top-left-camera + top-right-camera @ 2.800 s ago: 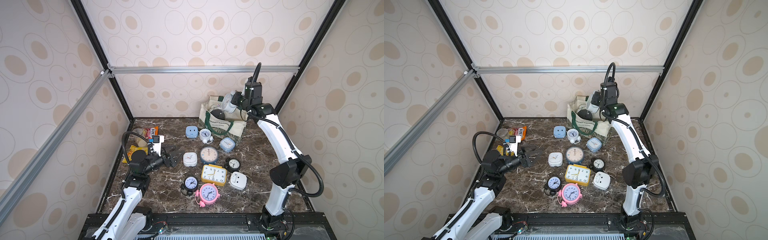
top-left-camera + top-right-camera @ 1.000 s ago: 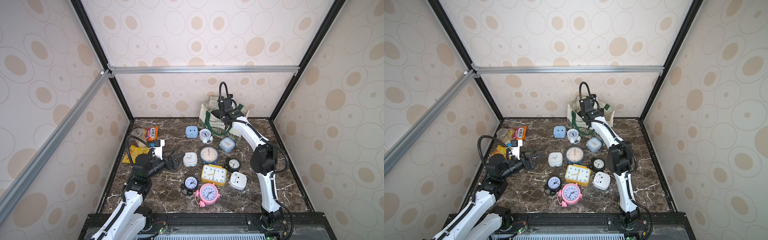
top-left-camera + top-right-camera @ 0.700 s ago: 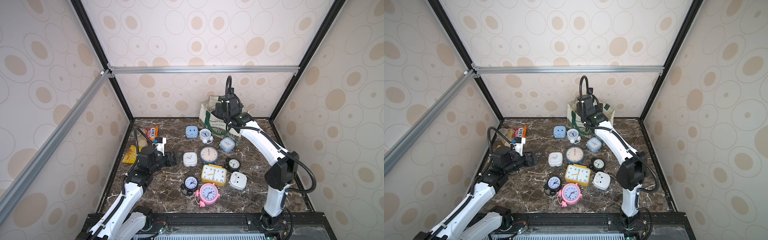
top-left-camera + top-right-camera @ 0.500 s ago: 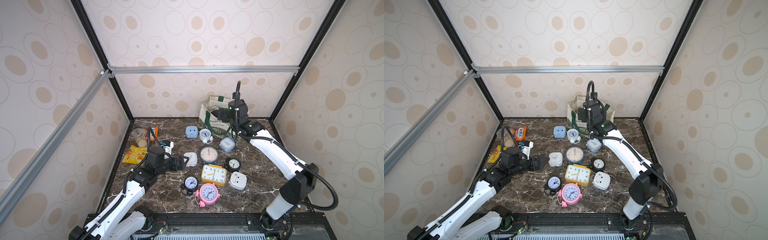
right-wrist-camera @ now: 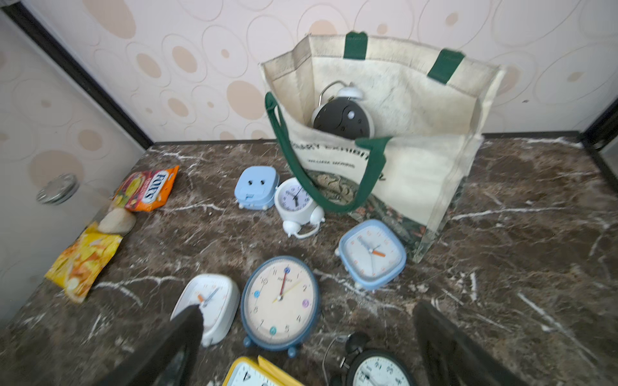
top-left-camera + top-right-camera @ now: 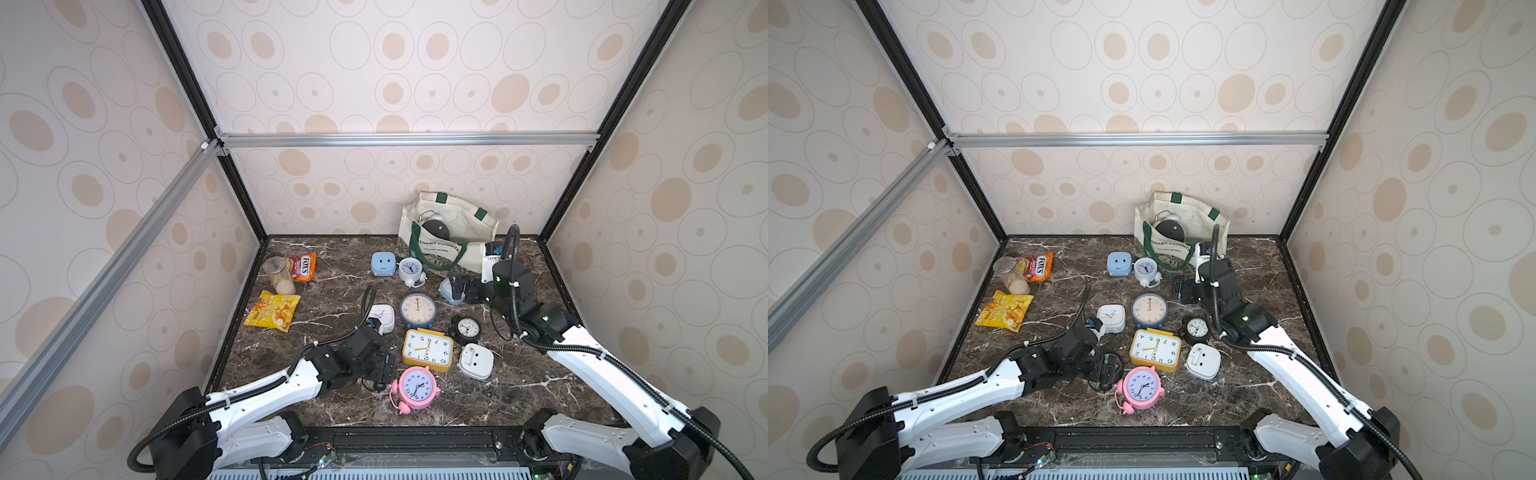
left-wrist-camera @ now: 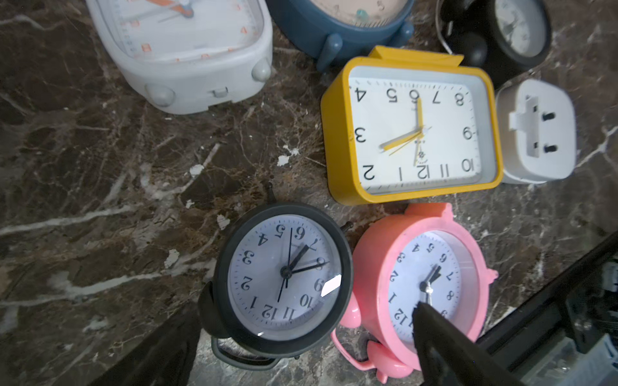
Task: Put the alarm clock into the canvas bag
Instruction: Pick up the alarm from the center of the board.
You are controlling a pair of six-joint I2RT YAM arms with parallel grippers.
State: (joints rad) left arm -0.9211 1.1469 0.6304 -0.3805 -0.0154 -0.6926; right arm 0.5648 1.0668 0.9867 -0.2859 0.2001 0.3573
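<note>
The left end effector (image 7: 302,312), jaws apart, hangs over the black-rimmed clock (image 7: 284,274); closing, a finger may strike the pink clock (image 7: 424,284) just beside it. The right end effector (image 5: 309,310) stands apart, empty.

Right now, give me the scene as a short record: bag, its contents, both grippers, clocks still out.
bag: canvas bag, upright at the back, mouth open
inside: at least two clocks, one a twin-bell, dark back showing
left gripper: open, over the black-rimmed clock, not gripping
right gripper: open, empty, in front of the bag
on table: ten clocks
</note>
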